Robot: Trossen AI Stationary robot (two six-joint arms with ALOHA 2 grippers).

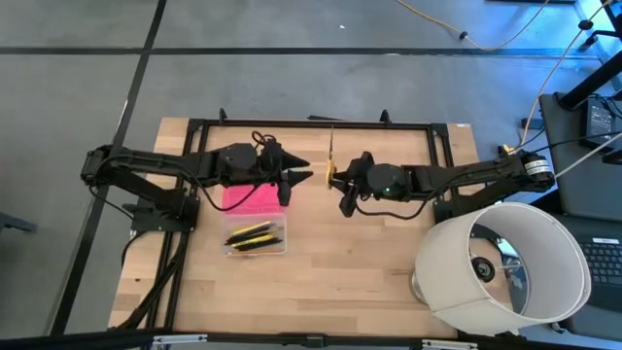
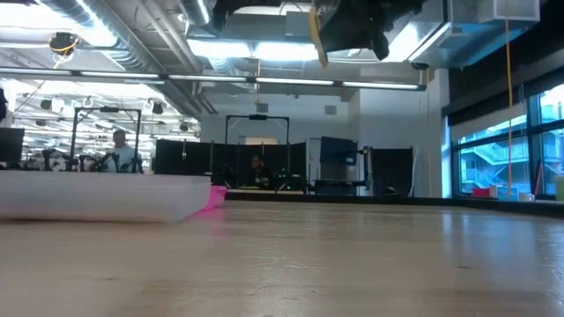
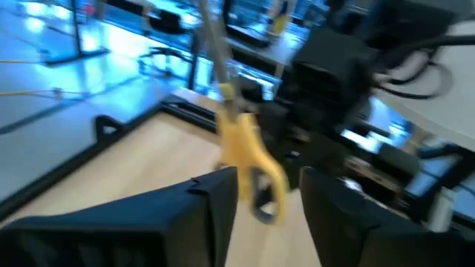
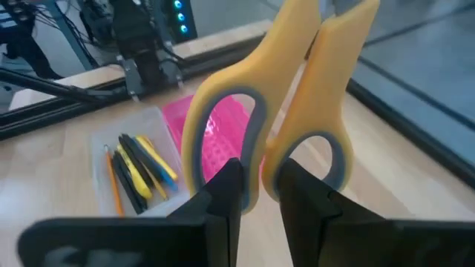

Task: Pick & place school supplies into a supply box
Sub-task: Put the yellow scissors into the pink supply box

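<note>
Yellow-handled scissors point(image 1: 330, 171) hang in the air over the table's far middle, their blades point(image 1: 331, 138) pointing at the far edge. My right gripper point(image 4: 261, 182) is shut on their handles. From the left, my left gripper point(image 3: 267, 185) stands open just short of the scissors point(image 3: 245, 152), touching nothing I can see. The clear supply box point(image 1: 258, 239) rests flat on the table below the left arm, with several pens and pencils point(image 4: 137, 174) inside. Its pink lid point(image 1: 250, 198) lies open on the far side. My right gripper pinches the scissors where the two finger loops meet point(image 4: 260, 159), one finger point(image 4: 226, 189) in front of each loop's opening. It comes almost level from the table's right. The scissors are lifted clear of the table, with the blades running on past the fingers.
A large white lampshade point(image 1: 505, 262) lies at the near right corner. A black metal frame point(image 1: 311, 123) runs along the far edge. Bare wood lies between the box and the lampshade. People sit in the room beyond the table point(image 2: 119, 145).
</note>
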